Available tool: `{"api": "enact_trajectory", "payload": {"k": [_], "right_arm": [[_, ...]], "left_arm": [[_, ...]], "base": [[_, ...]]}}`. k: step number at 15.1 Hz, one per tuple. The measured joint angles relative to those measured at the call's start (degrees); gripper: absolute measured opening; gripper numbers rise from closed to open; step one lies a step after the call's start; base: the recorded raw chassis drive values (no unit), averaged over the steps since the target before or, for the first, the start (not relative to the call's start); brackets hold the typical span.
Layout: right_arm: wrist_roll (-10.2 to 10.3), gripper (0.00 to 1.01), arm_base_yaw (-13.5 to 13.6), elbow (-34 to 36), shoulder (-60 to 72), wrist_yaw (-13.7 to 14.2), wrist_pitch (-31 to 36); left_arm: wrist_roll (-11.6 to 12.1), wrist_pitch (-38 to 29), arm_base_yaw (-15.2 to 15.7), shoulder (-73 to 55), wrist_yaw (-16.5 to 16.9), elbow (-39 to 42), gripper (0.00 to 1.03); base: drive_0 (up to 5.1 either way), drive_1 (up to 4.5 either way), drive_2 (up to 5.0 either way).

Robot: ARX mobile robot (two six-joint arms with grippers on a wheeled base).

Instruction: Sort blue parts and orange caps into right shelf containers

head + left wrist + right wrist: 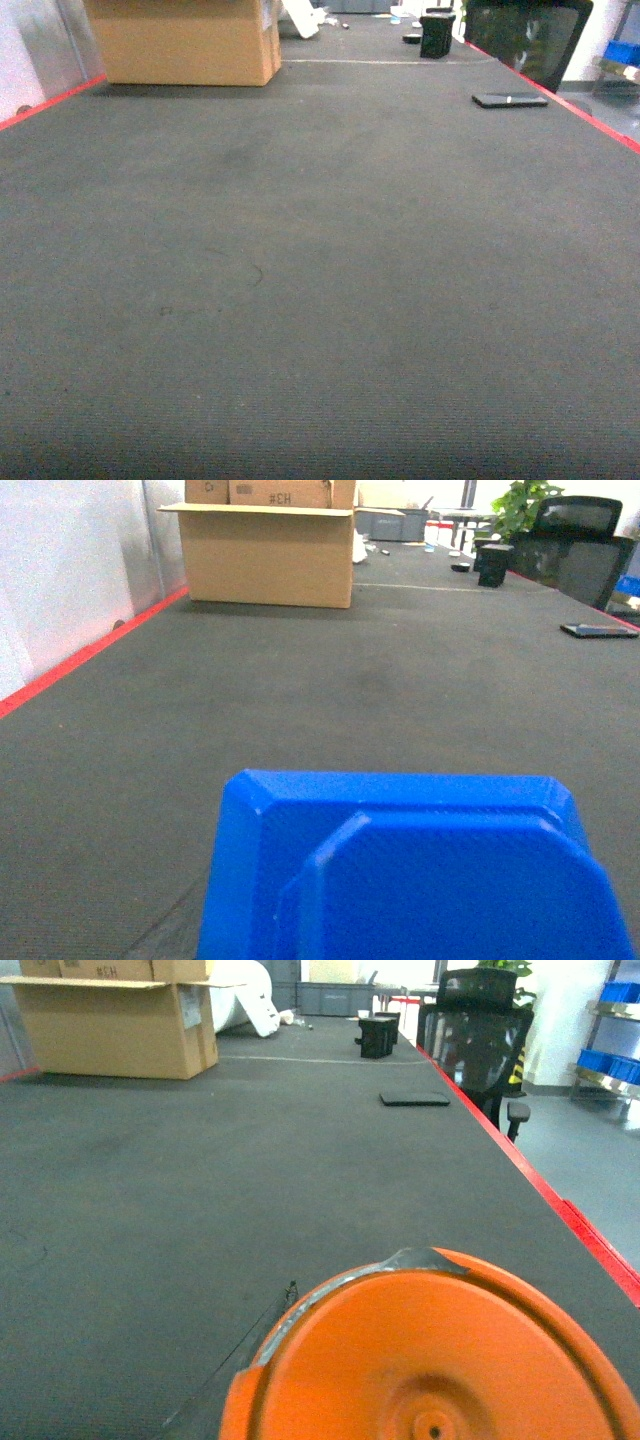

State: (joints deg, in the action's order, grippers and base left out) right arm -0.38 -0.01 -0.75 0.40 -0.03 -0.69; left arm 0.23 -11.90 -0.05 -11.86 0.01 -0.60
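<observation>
Both arms appear to be carrying loads: a moulded blue plastic part (410,880) fills the left wrist view and a round orange plastic cap (440,1360) the right. Neither hand is fully showing, but both seem to be gripping their loads. The next move calls for finding the shelf containers, visible beyond the dark grey bench (320,300).

Right fingertip (255,1345) translucent, clear plastic with greyish edge; finer details blurred.

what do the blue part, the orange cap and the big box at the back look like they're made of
Blue part: looks like moulded plastic, with a smooth, slightly glossy, evenly coloured surface and bevelled edges.
Orange cap: probably plastic too, with a soft sheen, concentric raised rings and a small central dimple.
Box: corrugated cardboard, matte brown with open flaps and printed marks.
</observation>
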Motion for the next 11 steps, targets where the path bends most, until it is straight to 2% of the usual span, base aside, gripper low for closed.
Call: {"api": "enact_trajectory", "payload": {"k": [3, 4, 5, 11], "right_arm": [[0.0, 0.42, 0.0, 0.0, -0.1, 0.0, 0.4], [0.0, 0.42, 0.0, 0.0, -0.1, 0.0, 0.3], [0.1, 0.42, 0.0, 0.0, -0.1, 0.0, 0.3], [0.1, 0.42, 0.0, 0.0, -0.1, 0.0, 0.3]], "left_arm": [[0.0, 4.3, 0.0, 3.5, 0.0, -0.1, 0.42], [0.0, 13.2, 0.0, 10.2, 0.0, 0.0, 0.42], [0.0, 11.0, 0.0, 11.5, 0.0, -0.1, 0.42], [0.0, 12.7, 0.0, 11.5, 0.0, 0.0, 0.42]], "base": [[0.0, 0.0, 0.0], [0.0, 0.0, 0.0], [0.0, 0.0, 0.0], [0.0, 0.0, 0.0]]}}
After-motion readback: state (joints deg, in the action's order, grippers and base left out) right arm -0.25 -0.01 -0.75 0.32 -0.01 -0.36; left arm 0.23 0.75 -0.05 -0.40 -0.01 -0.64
